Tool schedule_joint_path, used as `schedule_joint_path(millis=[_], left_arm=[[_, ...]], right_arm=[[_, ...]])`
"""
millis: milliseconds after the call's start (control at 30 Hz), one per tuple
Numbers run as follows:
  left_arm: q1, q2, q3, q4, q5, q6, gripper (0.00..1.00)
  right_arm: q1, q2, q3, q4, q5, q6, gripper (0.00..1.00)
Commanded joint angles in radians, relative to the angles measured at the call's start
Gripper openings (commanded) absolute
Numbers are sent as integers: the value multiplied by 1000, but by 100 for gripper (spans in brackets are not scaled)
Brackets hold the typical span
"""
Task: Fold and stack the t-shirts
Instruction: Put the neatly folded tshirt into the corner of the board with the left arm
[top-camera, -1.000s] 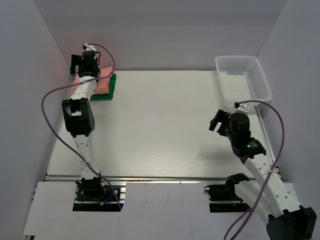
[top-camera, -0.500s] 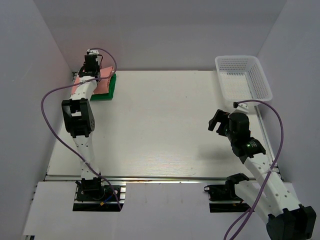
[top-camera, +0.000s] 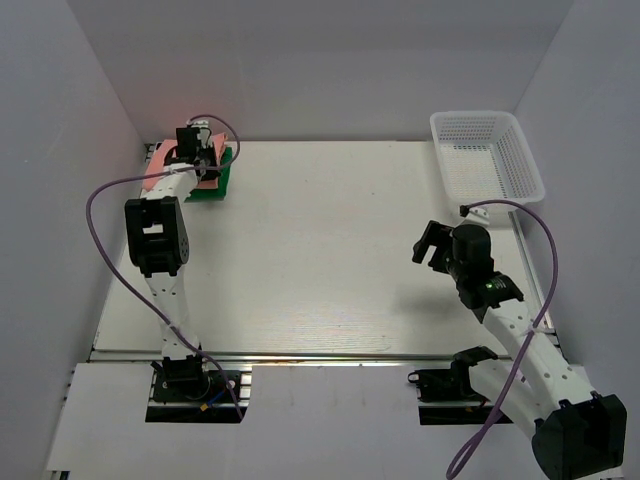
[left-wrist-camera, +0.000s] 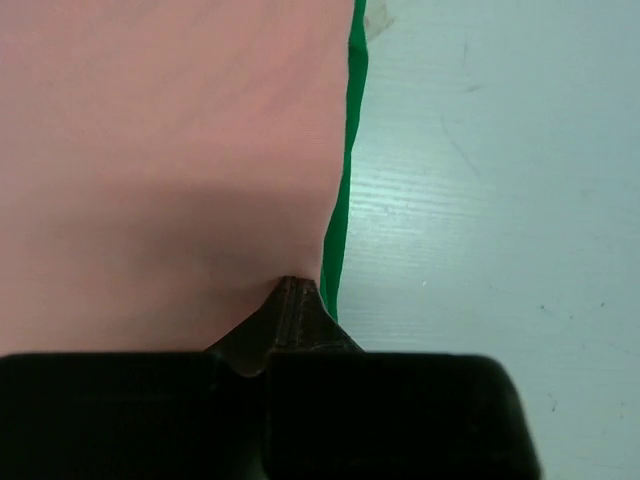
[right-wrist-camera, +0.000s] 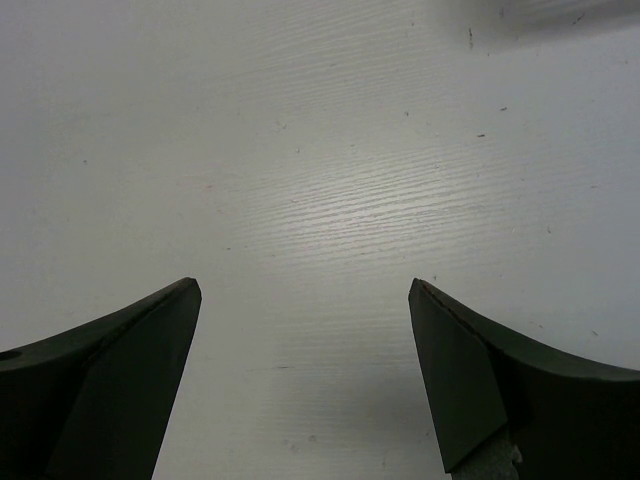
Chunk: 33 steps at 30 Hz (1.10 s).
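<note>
Stack sits at the far left corner of the table (top-camera: 330, 260). The pink shirt (left-wrist-camera: 160, 130) is on top and the green shirt (top-camera: 224, 178) is under it.

- Green shows only as a narrow strip along the pink's near edge and its right edge, on the side facing the table centre.
- In the top view that edge runs near-to-far, with the far end leaning slightly right. It looks like the stack's long axis follows it, but the arm covers the middle, so I can't confirm the full outline.
- In the wrist view the pink lies flat and smooth. Its edge and the green strip run straight up the frame, side by side and touching.

Left gripper (left-wrist-camera: 291, 295): arm reached out over the stack, fingers together into a single point. The tip sits on the pink cloth just inside its right edge. I can't tell whether any cloth is pinched in the seam.

Right gripper (right-wrist-camera: 305, 285): fingers wide apart, nothing between them, hanging over bare table on the right side, well away from the stack.

Basket (top-camera: 480, 165): white mesh, far right corner, open side up, long axis near-to-far. Both shirts are on the table across from it, well apart, and neither arm is touching it.
</note>
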Motion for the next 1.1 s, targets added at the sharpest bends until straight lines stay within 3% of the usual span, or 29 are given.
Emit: schedule_joint_path(millis=[0,467,700,733,767,833,867,900,1067], left_arm=[[-4,-23,-62,0,5,-49,0],[-4,131,-8,-53,77,-78,0],[-4,16,10,-106,167,-97,2],[-19,-8,10,-115,181,-97,9],[-33,-38,10,-115,196,-97,33],[-59,-138,-37,-106,206,-97,55],[-70,-177,-60,-89,206,-106,82],[-82,-214,-101,-80,196,-106,97],[-203,-407,-246,-71,155,-157,100]], right_arm=[[-4,16,-7,67,-5,-7,90],[-2,31,5,88,-37,-8,90],[-2,-23,14,90,-65,-22,90],[-1,-29,17,93,-69,-21,90],[-2,-36,19,93,-77,-22,90],[-6,-55,19,99,-94,-19,90],[-3,-56,17,102,-102,-16,90],[-2,-59,13,111,-125,-11,90],[2,-105,-13,136,-163,-1,90]])
